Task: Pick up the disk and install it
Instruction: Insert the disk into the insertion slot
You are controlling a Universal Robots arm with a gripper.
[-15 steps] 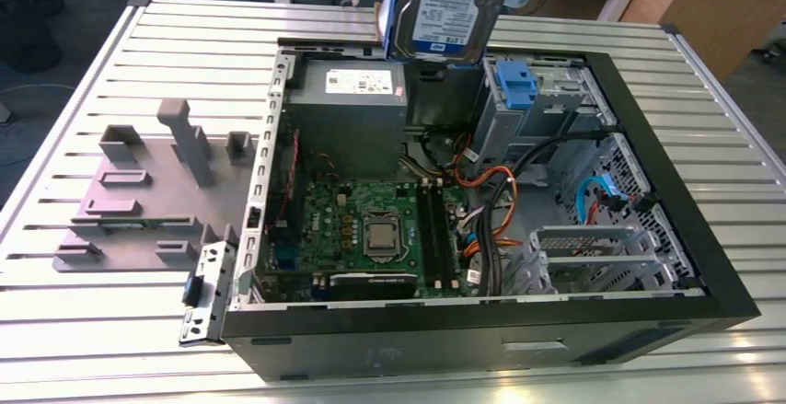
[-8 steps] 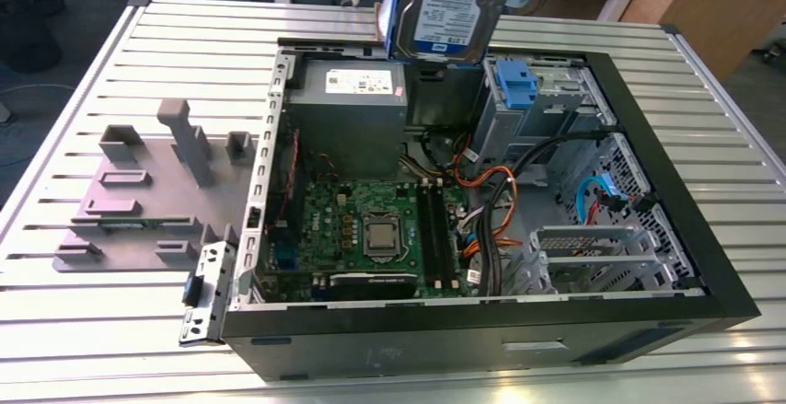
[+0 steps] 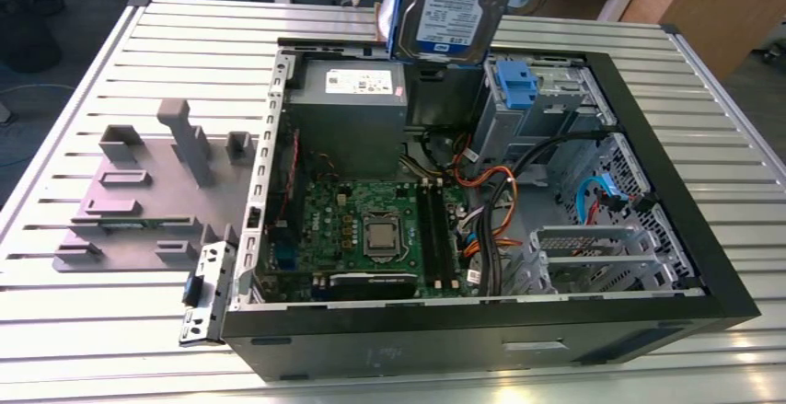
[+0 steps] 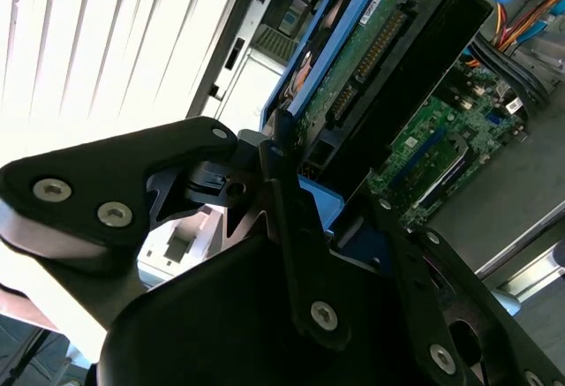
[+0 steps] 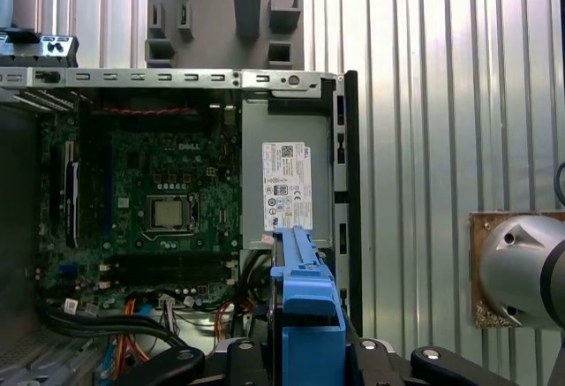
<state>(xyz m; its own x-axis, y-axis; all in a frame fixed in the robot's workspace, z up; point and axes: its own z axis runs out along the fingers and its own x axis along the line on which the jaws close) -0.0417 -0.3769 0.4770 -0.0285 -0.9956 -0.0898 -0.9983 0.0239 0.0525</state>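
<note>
Disk (image 3: 452,4) clamped upright by its blue rails in the gripper (image 5: 307,358) jaws, above the open case (image 3: 430,349), near the power supply (image 3: 350,109).

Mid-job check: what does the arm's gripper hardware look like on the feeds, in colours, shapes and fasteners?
The gripper is matte black, built from flat linkage plates with rounded ends, fastened by silver socket-head screws. In the first wrist view, a rounded, silver-grey arm joint with a smooth metallic sheen sits nearby.
</note>
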